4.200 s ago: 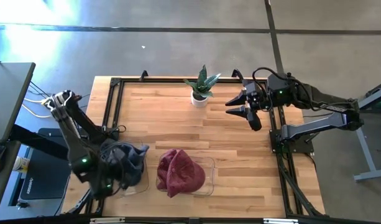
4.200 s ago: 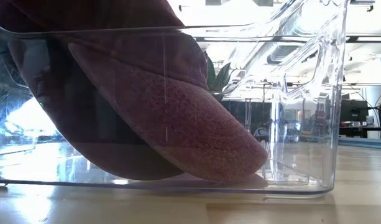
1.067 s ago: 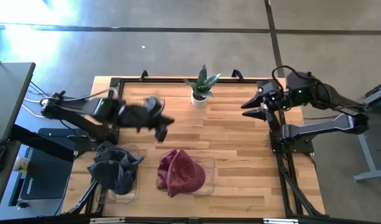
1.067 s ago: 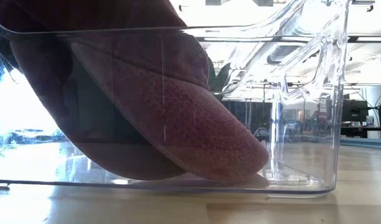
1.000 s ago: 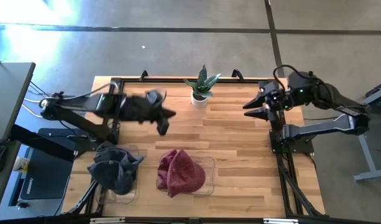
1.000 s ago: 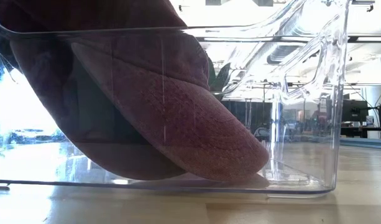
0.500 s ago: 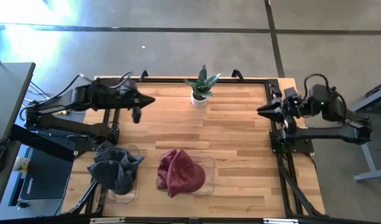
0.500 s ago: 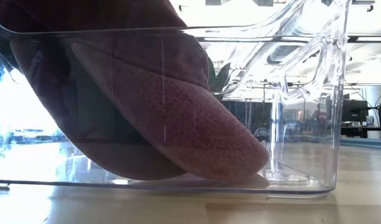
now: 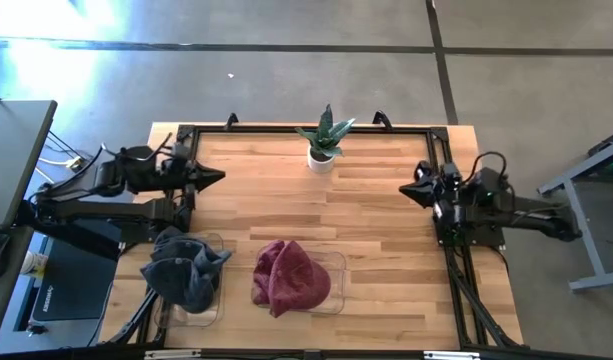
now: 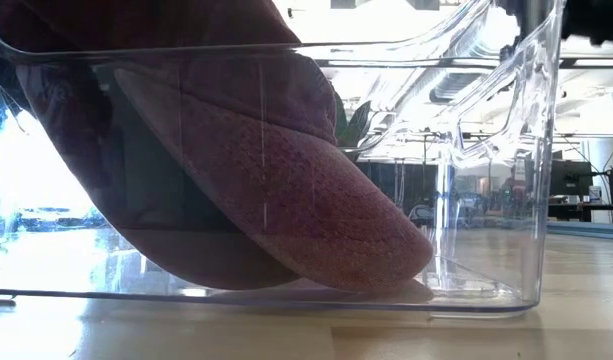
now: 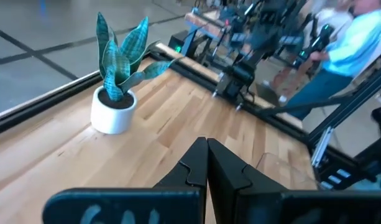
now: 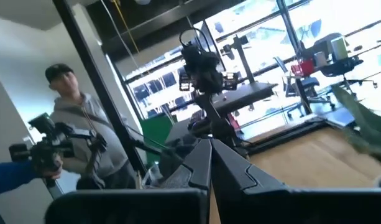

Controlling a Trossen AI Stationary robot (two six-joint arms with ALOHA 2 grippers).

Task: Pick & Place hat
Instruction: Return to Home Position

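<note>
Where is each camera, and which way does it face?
High view: overhead, straight down on the table; both arms, left gripper and right gripper shut.
Low view: tabletop height, against the transparent bin holding the red cap; no gripper.
Left wrist view: past the left gripper toward the potted plant.
Right wrist view: past the right gripper toward a person.
High and left wrist views share the potted plant.

Overhead looks straight down; low view hugs the bin [image 10: 542, 200]

Table [image 9: 376, 230]: matt wood planks. Right bin [image 10: 491, 200]: clear glossy plastic. Red cap [image 10: 286, 180]: coarse-woven cloth. Pot [image 11: 114, 113]: smooth, white.
</note>
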